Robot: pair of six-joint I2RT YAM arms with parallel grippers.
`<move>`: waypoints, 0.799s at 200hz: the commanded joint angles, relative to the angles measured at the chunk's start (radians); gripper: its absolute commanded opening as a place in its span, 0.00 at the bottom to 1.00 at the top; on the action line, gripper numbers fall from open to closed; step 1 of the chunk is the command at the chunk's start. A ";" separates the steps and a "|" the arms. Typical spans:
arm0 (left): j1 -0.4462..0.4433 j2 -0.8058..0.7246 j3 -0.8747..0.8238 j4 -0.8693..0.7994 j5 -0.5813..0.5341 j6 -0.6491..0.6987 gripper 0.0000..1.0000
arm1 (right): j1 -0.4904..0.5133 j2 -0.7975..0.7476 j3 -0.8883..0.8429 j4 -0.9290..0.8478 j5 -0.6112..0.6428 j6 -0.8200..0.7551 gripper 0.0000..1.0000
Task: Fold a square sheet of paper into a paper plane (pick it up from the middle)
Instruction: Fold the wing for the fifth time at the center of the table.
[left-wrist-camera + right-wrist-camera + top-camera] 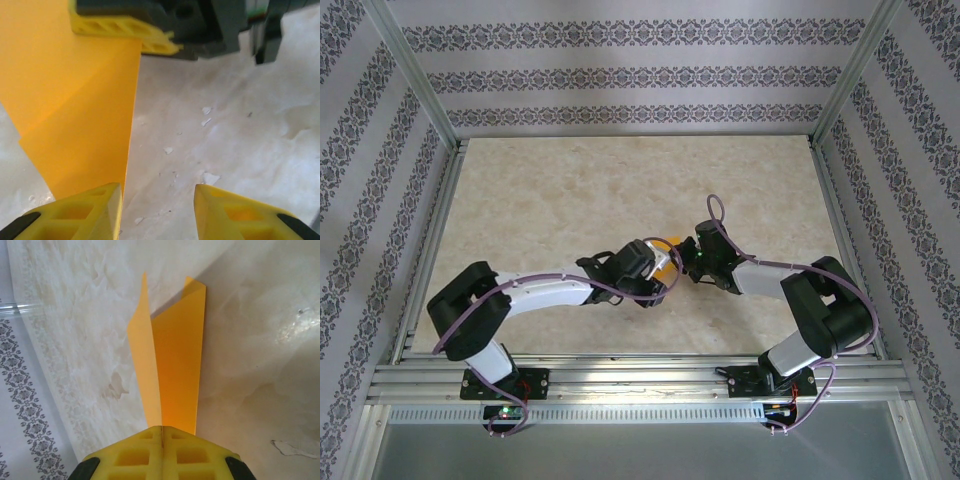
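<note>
Grippers are meeting over the bench (570, 200) from above, left gripper (655, 275) and right gripper (688, 262) flanking the orange paper (666, 264). Left wrist: our left gripper (157, 200) is standing spread, holding nothing, paper (75, 100) just beside. Right wrist: our right gripper (162, 432) is pinching the folded paper (170, 355). We are judging it mid-fold; next is calling for a left grip on the free flap.

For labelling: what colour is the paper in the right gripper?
The folded paper is bright orange, clearest in the right wrist view.
</note>
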 commanded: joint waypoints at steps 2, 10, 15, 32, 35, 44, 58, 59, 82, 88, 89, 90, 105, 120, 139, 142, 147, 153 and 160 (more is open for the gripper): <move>-0.036 0.036 0.039 -0.055 -0.130 0.083 0.42 | 0.016 -0.005 -0.008 0.021 0.033 0.027 0.01; -0.047 0.045 0.042 -0.056 -0.153 0.088 0.42 | 0.018 -0.004 -0.006 0.023 0.031 0.028 0.01; -0.054 0.050 0.045 -0.060 -0.172 0.091 0.42 | 0.018 -0.004 -0.005 0.022 0.029 0.027 0.01; -0.064 0.063 0.053 -0.064 -0.225 0.110 0.42 | 0.018 -0.002 -0.004 0.024 0.025 0.029 0.01; -0.066 0.065 0.055 -0.066 -0.232 0.113 0.42 | 0.019 -0.002 -0.006 0.025 0.025 0.030 0.01; -0.065 0.070 0.060 -0.068 -0.241 0.121 0.41 | 0.020 -0.003 -0.006 0.026 0.025 0.031 0.01; -0.067 0.081 0.072 -0.078 -0.258 0.132 0.41 | 0.019 -0.001 -0.007 0.031 0.023 0.035 0.01; -0.068 0.081 0.074 -0.079 -0.258 0.132 0.41 | 0.019 -0.001 -0.007 0.032 0.022 0.035 0.01; -0.073 0.100 0.090 -0.090 -0.271 0.152 0.38 | 0.020 0.003 -0.004 0.039 0.012 0.038 0.02; -0.075 0.103 0.095 -0.094 -0.272 0.155 0.36 | 0.019 0.003 -0.004 0.041 0.010 0.038 0.02; -0.075 0.104 0.096 -0.095 -0.272 0.157 0.36 | 0.018 0.003 -0.004 0.041 0.010 0.038 0.02; -0.076 0.104 0.096 -0.096 -0.272 0.157 0.36 | 0.019 0.003 -0.004 0.042 0.011 0.039 0.02; -0.080 0.112 0.102 -0.101 -0.277 0.165 0.35 | 0.018 0.005 -0.004 0.045 0.007 0.040 0.02; -0.083 0.114 0.107 -0.110 -0.290 0.169 0.34 | 0.018 0.005 -0.003 0.046 0.004 0.041 0.02; -0.083 0.119 0.106 -0.112 -0.302 0.177 0.35 | 0.018 0.005 -0.003 0.047 0.003 0.043 0.02; -0.083 0.117 0.105 -0.112 -0.303 0.176 0.35 | 0.018 0.005 -0.003 0.047 0.003 0.043 0.02; -0.083 0.118 0.103 -0.112 -0.306 0.181 0.35 | 0.018 0.006 -0.003 0.048 0.002 0.043 0.02; -0.083 0.118 0.103 -0.114 -0.307 0.185 0.35 | 0.018 0.005 -0.003 0.049 0.001 0.044 0.02; -0.083 0.119 0.103 -0.115 -0.313 0.185 0.33 | 0.018 0.005 -0.002 0.051 0.000 0.042 0.02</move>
